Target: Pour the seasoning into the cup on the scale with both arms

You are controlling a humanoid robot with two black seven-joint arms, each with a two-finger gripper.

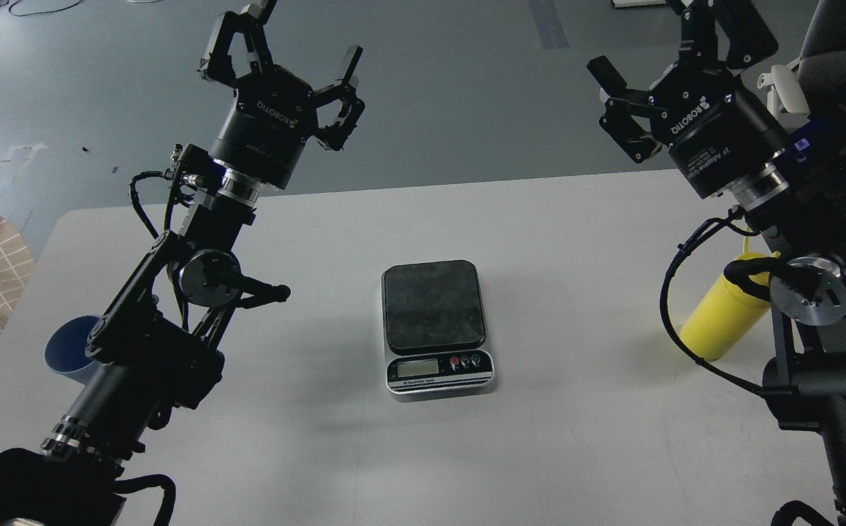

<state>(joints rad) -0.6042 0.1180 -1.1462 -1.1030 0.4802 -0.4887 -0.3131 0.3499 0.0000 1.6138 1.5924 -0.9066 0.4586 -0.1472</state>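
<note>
The scale sits near the middle of the white surface, its dark plate bare and its silver front with the display and buttons facing the near edge.

The cup stands close to the left edge, partly hidden behind the left arm; most of its blue rim and part of its wall show. The seasoning stands near the right edge, well apart from the scale, tilted a little in view, its upper part and nozzle hidden behind the right arm.

The left end effector is raised above the far left part of the surface, fingers spread wide, holding nothing. The right end effector is raised above the far right corner, also spread wide with nothing between its fingers; its upper finger is partly cut off by the top of the view.
</note>
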